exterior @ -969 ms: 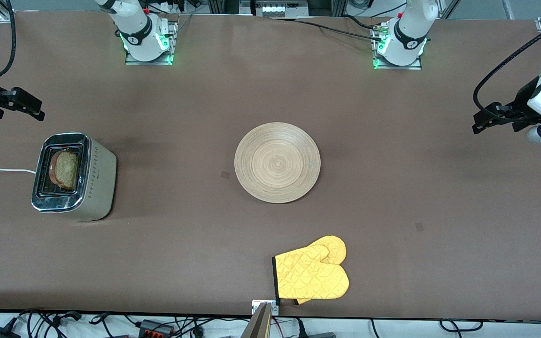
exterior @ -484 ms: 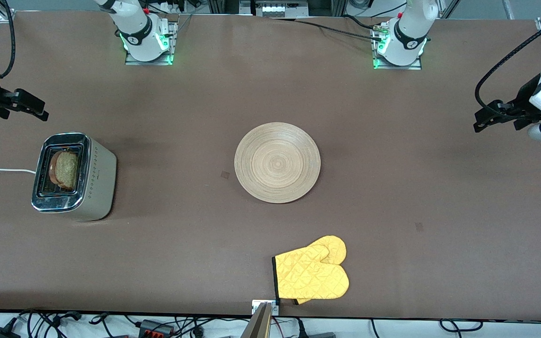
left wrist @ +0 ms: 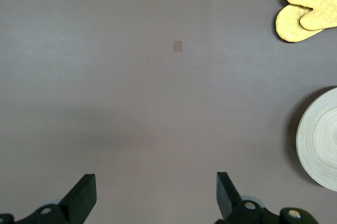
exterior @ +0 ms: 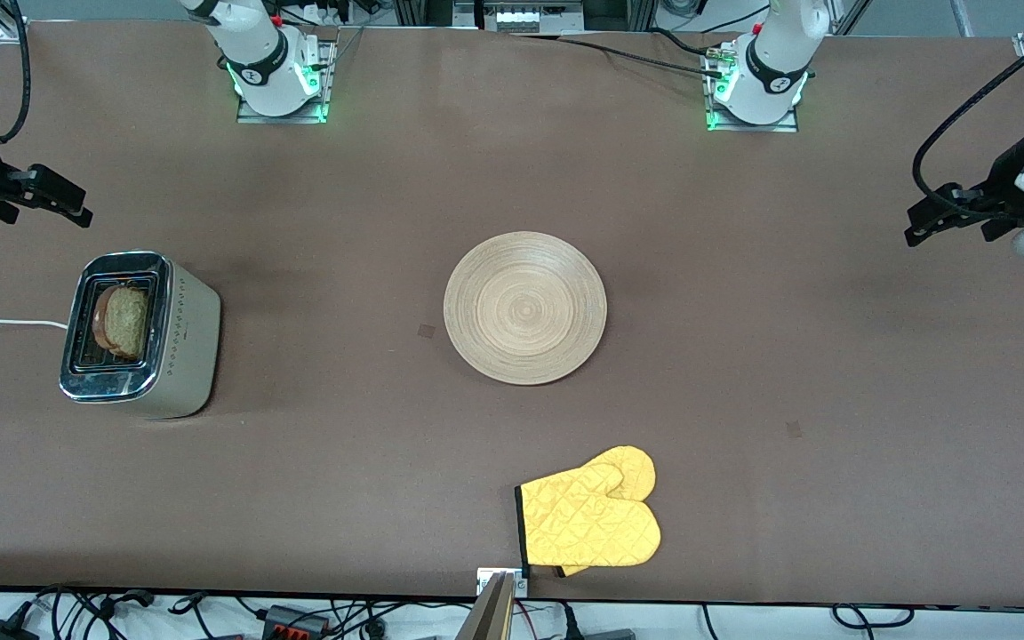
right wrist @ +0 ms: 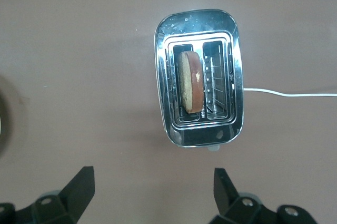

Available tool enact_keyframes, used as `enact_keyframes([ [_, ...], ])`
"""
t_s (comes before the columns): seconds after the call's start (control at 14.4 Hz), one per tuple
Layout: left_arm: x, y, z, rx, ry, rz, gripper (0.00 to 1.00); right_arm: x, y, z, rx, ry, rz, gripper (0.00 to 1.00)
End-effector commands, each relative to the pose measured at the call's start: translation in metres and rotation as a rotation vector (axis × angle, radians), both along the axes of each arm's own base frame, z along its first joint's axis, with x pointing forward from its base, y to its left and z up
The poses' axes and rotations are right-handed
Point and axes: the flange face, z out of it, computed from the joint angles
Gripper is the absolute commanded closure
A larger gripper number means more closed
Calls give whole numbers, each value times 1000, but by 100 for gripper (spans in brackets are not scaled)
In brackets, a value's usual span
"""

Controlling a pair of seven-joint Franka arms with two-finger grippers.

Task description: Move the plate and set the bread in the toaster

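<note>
The toaster (exterior: pixel 139 333) stands toward the right arm's end of the table, its chrome top (right wrist: pixel 199 76) facing up. The bread (exterior: pixel 125 320) stands in one of its slots, and its brown crust (right wrist: pixel 190 81) shows in the right wrist view. The empty plate (exterior: pixel 525 307) lies at the table's middle; nearly half of it shows in the left wrist view. My right gripper (exterior: pixel 75 209) (right wrist: pixel 152 187) hangs open and empty over bare table beside the toaster. My left gripper (exterior: pixel 921 229) (left wrist: pixel 154 192) hangs open and empty over bare table at the left arm's end.
A yellow oven mitt (exterior: pixel 592 520) (left wrist: pixel 308 8) lies near the table's front edge, nearer to the front camera than the plate. A white cord (exterior: pixel 1 322) (right wrist: pixel 284 94) runs from the toaster off the table's end.
My left gripper has drifted a little toward the left arm's end of the table. The right gripper has shifted only slightly. Plate, bread and toaster have not moved.
</note>
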Motion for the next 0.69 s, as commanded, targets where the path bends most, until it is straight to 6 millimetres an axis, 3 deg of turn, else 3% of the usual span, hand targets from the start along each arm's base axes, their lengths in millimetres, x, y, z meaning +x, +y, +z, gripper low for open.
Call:
enact_keyframes([
  [0.0, -6, -2, 3, 18, 13, 2, 0, -6, -1, 5, 5, -12, 9, 0],
  [0.62, 1, 0, -11, 18, 45, 2, 0, -7, 2, 9, 7, -6, 18, 0],
])
